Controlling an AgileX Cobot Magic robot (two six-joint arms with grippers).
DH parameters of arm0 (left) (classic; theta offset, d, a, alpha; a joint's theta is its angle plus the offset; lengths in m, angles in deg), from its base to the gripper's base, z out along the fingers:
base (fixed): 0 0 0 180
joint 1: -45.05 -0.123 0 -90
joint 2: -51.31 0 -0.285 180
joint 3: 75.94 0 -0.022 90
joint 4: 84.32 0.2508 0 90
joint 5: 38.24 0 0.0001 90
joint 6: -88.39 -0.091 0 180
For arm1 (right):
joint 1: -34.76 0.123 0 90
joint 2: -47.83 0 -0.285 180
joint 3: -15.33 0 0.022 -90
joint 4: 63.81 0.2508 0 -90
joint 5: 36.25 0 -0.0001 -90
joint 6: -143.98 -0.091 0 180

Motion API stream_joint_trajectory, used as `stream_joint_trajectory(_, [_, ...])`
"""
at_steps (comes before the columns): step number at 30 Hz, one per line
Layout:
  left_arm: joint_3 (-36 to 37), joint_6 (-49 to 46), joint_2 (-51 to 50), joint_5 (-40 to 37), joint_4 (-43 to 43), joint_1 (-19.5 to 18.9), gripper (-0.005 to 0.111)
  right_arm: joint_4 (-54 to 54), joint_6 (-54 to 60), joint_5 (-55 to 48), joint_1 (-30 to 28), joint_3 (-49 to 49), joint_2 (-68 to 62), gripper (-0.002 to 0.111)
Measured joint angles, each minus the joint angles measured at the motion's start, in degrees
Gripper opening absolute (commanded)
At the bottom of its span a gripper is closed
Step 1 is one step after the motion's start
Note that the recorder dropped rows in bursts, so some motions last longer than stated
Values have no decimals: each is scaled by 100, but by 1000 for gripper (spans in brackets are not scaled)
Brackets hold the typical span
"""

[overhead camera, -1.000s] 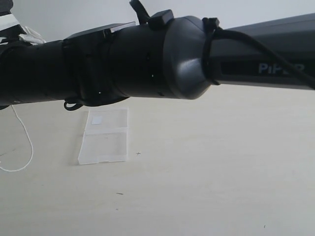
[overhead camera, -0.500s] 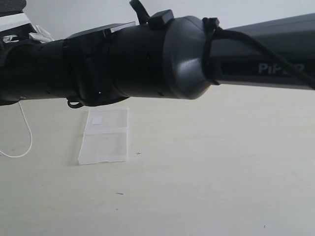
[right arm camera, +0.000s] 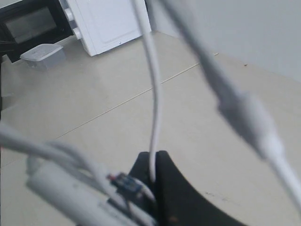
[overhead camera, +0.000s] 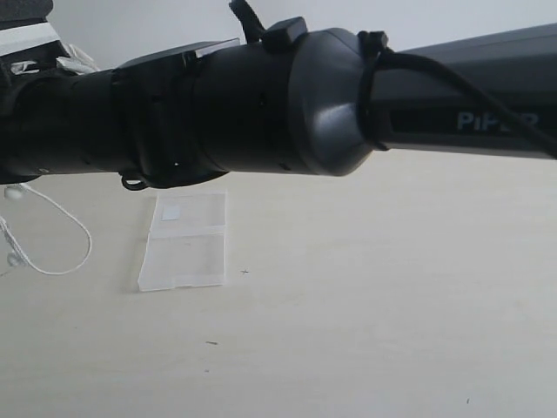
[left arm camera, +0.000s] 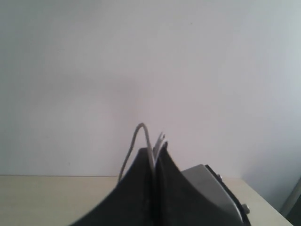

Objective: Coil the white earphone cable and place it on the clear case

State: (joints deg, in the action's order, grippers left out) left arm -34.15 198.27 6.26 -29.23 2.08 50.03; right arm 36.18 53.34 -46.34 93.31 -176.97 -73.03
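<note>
white earphone cable [overhead camera: 57, 273]: hangs in a slack loop above the table [overhead camera: 392, 331], well to the left of the clear case in the exterior view; no part of it lies on the case.
clear case [overhead camera: 184, 248]: flat on the table, lid side up, with a small whitish patch near its far end; nothing rests on it.
left gripper [left arm camera: 154, 151]: fingers pressed together, with thin strands of the cable sticking out from between the tips.
right gripper [right arm camera: 154, 162]: fingers closed on one strand of the cable, which runs away from the tips; a thicker white piece of the cable hangs blurred close to the lens.
black arm [overhead camera: 261, 113]: crosses the exterior view above the case, with both grippers' fingers outside that view.
white box [right arm camera: 108, 21]: stands at the table's edge, in the two wrist views only; its place relative to the case cannot be told.
</note>
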Motion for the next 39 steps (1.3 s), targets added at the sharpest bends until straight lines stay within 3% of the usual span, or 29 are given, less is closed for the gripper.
stream_joint_trajectory(12, [0,0,0,-696,414,0,0,-346,-173,91,0,71,107,0])
stream_joint_trajectory(20, [0,0,0,-697,457,0,0,-589,-153,777,0,470,360,0])
stream_joint_trajectory(31, [64,0,23,-653,544,0,0,-740,95,408,8,593,579,0])
stream_joint_trajectory(39, [114,0,23,-599,974,0,12,-2612,-1699,244,8,593,606,0])
